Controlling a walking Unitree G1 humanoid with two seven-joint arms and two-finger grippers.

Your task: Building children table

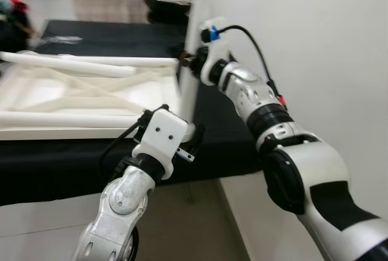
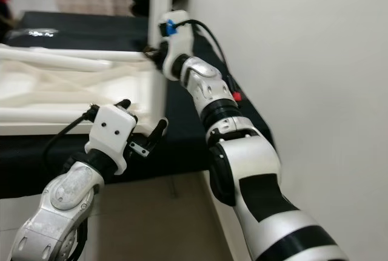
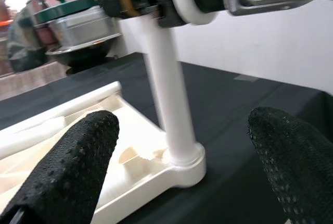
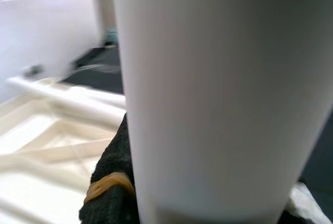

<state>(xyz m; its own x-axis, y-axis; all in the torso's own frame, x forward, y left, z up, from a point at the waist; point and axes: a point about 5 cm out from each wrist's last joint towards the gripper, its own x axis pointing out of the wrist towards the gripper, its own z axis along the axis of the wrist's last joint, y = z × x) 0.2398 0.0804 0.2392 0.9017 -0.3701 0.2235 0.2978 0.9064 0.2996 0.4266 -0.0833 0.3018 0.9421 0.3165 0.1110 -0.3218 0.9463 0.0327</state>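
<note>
A white table top point(image 1: 91, 94) lies upside down on a black mat point(image 1: 227, 133). At its near right corner a white table leg point(image 2: 159, 88) stands upright in its socket point(image 3: 182, 164). My right gripper point(image 1: 189, 62) is shut on this leg around its middle, and the black finger point(image 4: 112, 182) presses against the tube point(image 4: 218, 94). My left gripper point(image 2: 142, 118) hangs open low down by the leg's foot; its fingers point(image 3: 73, 161) stand either side of the foot without touching it. Three more loose legs point(image 1: 73, 65) lie across the table top.
A white wall point(image 1: 315, 42) rises close on the right. Stacked pots and a dark bowl point(image 3: 78, 26) stand beyond the mat. Pale floor point(image 1: 194, 224) shows below the mat's front edge.
</note>
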